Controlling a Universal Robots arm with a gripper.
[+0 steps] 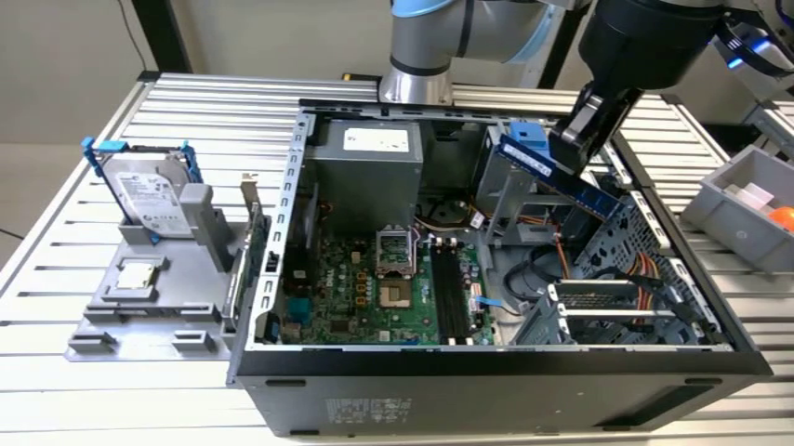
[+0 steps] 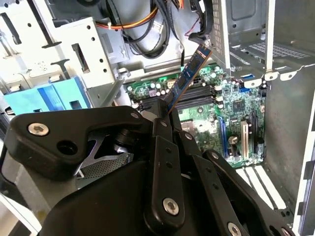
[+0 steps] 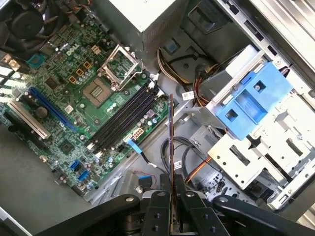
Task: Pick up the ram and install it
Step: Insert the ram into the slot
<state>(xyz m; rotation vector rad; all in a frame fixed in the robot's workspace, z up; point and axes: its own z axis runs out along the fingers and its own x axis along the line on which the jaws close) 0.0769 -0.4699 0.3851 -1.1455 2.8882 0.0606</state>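
I have the gripper (image 1: 575, 133) clenched on the ram (image 1: 561, 177), which hangs tilted above the drive-cage side of the open case (image 1: 496, 372).

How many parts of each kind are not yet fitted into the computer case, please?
ram, held in the gripper above the drive-cage side of the case: 1
hard drive, upright on the grey holder: 1
processor chip, flat on the holder: 1
green card with a metal bracket, on edge beside the case: 1
Total: 4
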